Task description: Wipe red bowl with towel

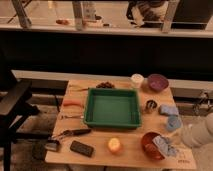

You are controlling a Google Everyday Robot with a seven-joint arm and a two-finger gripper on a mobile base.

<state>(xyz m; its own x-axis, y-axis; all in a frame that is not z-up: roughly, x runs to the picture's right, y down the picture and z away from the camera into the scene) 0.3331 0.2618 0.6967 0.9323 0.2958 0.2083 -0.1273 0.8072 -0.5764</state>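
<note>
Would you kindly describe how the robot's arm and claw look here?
The arm is a smooth, rounded, off-white shell at the right edge, with no visible cables or markings. Its claw, beside the towel at the red bowl's right rim, looks equally pale.
</note>
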